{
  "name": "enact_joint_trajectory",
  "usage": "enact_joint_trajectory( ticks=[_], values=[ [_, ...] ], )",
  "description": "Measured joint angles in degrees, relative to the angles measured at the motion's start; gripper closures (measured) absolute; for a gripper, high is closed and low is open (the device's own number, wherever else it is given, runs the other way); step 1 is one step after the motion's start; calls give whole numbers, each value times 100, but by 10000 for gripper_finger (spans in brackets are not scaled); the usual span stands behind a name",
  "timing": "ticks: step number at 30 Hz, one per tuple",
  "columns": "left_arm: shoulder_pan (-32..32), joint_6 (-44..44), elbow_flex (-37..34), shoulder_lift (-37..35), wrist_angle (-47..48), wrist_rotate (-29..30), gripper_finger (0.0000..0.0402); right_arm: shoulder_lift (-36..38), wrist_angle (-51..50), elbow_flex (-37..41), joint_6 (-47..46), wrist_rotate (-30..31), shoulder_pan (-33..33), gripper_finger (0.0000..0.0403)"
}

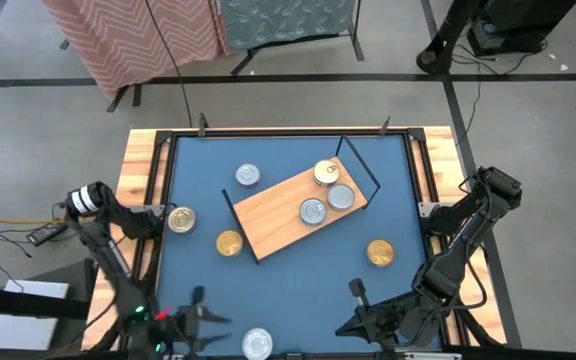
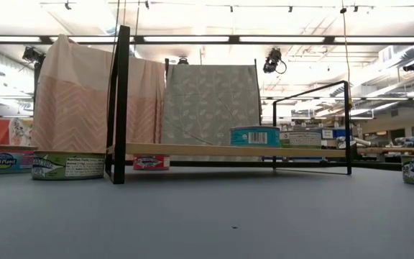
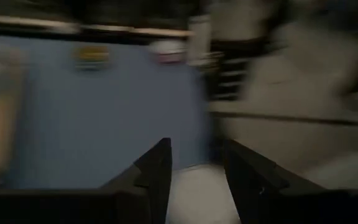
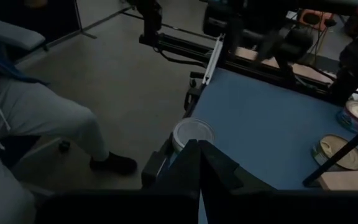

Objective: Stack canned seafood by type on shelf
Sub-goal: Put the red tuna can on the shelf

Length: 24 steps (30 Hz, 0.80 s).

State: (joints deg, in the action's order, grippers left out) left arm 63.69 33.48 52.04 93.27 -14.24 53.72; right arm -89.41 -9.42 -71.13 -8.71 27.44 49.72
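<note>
The shelf [image 1: 293, 212] is a light-wood board with black wire ends, lying askew mid-table. On it sit a gold can [image 1: 325, 172] and two silver cans [image 1: 340, 196], [image 1: 313, 211]. Loose cans rest flat on the blue table: [image 1: 247, 177], [image 1: 181, 219], [image 1: 229, 243], [image 1: 380, 252], and a silver one [image 1: 257, 343] at the near edge. My left gripper [image 1: 202, 305] hovers open at the near left, and that silver can [image 3: 188, 190] shows blurred beyond its fingers. My right gripper [image 1: 356, 290] is shut at the near right, pointing at the same can [image 4: 192, 132].
The table has a black metal frame. A person's leg in grey trousers [image 4: 36, 124] is beside the table's near edge. Cloth-draped racks [image 2: 92, 93] stand beyond the far edge. Bare blue surface [image 1: 298, 290] lies between the shelf and the near edge.
</note>
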Motion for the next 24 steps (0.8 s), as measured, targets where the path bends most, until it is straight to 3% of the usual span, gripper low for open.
enact_joint_trajectory(
  ticks=[4,6,8,12,20,24],
  values=[
    [-663,-973,-983,208,-3408,-2621,255,0,-1,0,-3,-14,-10,392],
    [-935,-1034,-1359,119,-4109,-3516,255,0,22,0,-35,-14,-10,392],
    [-1090,-996,-1710,-98,-4296,-3898,255,0,38,0,-59,-19,21,392],
    [-1125,-1106,-2575,-908,-4260,-3943,255,0,40,0,-98,-18,116,392],
    [-959,-1402,-4667,-3501,-4679,-2572,255,0,4,0,-164,-13,85,392],
    [-960,-2155,-5053,-4230,-5074,-2662,255,0,25,0,-223,-9,-13,392]
  ],
)
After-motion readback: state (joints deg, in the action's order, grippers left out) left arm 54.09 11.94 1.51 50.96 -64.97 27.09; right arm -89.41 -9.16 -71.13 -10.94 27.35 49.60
